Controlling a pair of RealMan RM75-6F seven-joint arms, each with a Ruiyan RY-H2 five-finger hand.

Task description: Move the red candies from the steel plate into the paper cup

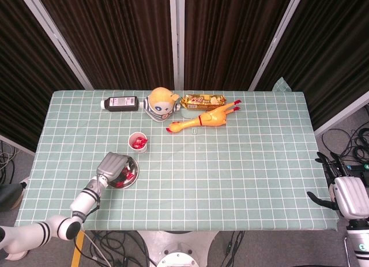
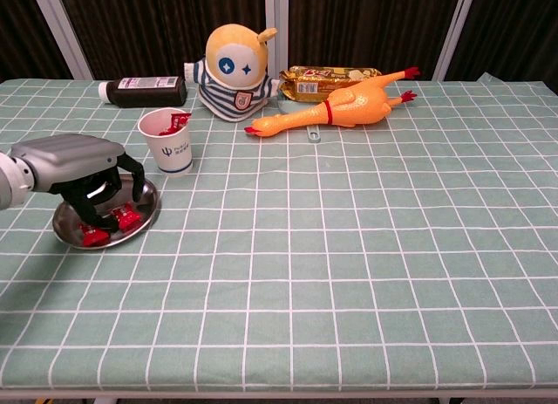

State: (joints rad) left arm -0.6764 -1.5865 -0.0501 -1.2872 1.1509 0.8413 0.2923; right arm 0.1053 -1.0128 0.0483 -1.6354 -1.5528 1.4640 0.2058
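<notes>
Red candies (image 2: 112,221) lie in the steel plate (image 2: 146,214) near the table's front-left, a few wrapped pieces visible under the left hand (image 2: 80,167). Left hand sits over the plate, fingers curled down into it among the candies; cannot tell if it actually grips one. Paper cup (image 2: 167,140) stands upright just behind the plate, not touching it, red candy wrappers poking above its rim. Right hand (image 1: 347,196) hangs off the table's right edge, well apart, fingers spread, holding nothing. Along the back edge: dark bottle (image 2: 144,91) lying on its side, plush doll (image 2: 232,74), snack packet (image 2: 327,78), rubber chicken (image 2: 344,106). Green checked tablecloth (image 2: 366,247).
</notes>
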